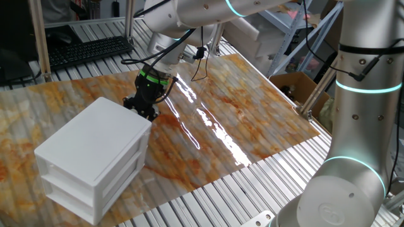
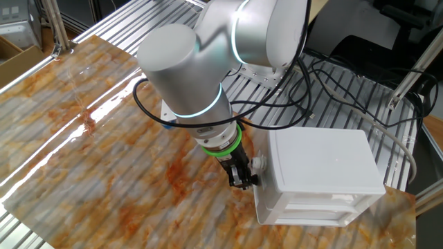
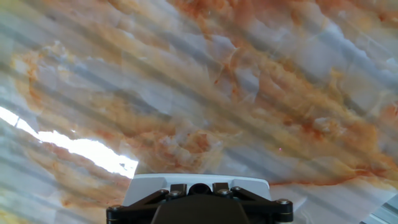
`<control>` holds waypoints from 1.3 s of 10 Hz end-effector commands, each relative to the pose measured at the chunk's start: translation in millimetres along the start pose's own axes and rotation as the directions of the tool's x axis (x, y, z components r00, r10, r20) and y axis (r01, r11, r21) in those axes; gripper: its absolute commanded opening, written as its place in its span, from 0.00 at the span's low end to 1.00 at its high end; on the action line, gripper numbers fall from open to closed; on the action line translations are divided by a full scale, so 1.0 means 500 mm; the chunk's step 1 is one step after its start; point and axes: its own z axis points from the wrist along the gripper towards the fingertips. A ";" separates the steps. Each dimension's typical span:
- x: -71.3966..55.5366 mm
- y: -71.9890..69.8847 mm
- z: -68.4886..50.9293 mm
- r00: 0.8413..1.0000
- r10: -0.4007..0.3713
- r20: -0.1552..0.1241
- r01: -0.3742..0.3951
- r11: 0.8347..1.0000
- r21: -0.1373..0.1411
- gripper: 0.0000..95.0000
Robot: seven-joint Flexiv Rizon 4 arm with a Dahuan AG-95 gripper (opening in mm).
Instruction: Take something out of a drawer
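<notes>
Two tiers are seen on the white cabinet (image 1: 95, 161), and both drawers are pushed in flush, the upper drawer (image 2: 325, 200) among them. The cabinet is parked on the marbled orange-and-grey sheet (image 1: 240, 107) that covers the ribbed metal counter (image 1: 252, 189). The pincer (image 1: 148, 111) is held low at the cabinet's far upper corner, angled steeply downward, right beside the white box; whether contact is made cannot be told. From the other fixed view the pincer (image 2: 242, 181) is found at the cabinet's left edge, with a green ring just above it on the wrist. Its fingers are nearly closed, with a small gap left, and nothing is seen held between them. In the hand view only the marbled sheet and a white edge just ahead of the black pincer body are shown. The small wooden block cannot be spotted in any view; with both drawers closed, its place cannot be told. A black keyboard (image 1: 88, 52) is seen at the far left, and a cardboard box (image 1: 297, 85) off to the right.
</notes>
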 end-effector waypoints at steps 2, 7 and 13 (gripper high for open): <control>-0.013 -0.002 -0.005 1.000 -0.009 -0.004 0.009 1.000 -0.006 0.00; -0.023 -0.001 -0.012 1.000 -0.012 0.000 0.012 1.000 -0.005 0.00; -0.047 0.003 -0.020 0.999 -0.031 0.007 0.031 1.000 0.000 0.00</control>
